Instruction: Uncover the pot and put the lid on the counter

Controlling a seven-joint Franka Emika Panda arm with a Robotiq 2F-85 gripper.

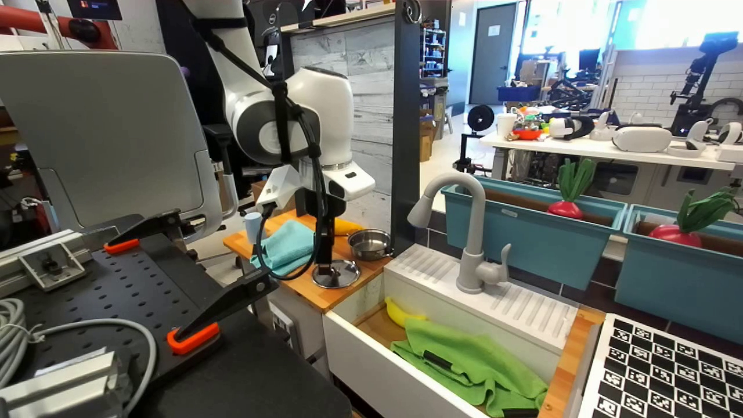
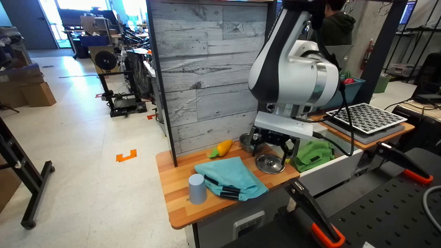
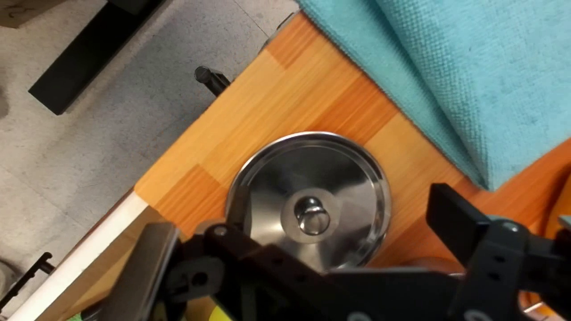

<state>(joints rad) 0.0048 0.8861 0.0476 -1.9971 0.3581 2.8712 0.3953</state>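
Note:
The shiny metal lid (image 1: 348, 277) lies flat on the light-brown wooden counter (image 1: 307, 291), knob up; both also show in an exterior view, lid (image 2: 269, 164), counter (image 2: 179, 210). The metal pot (image 1: 370, 245) stands uncovered on the counter beside the wall panel; in an exterior view the pot (image 2: 246, 143) is partly behind a finger. My gripper (image 2: 269, 155) is open and empty above the lid. In the wrist view the fingers (image 3: 340, 207) are wide apart, one over the lid's edge, the other beyond it. The lid (image 3: 343, 174) and its knob show between them, not gripped.
A blue towel (image 2: 231, 177), light-blue cup (image 2: 197, 189) and yellow-orange toy vegetable (image 2: 224, 148) lie or stand on the counter. The white sink (image 1: 371, 371) holds a green towel (image 1: 470, 354) and banana (image 1: 400, 312). The faucet (image 1: 473, 244), wall panel (image 2: 213, 79) and black perforated table (image 1: 145, 273) stand close.

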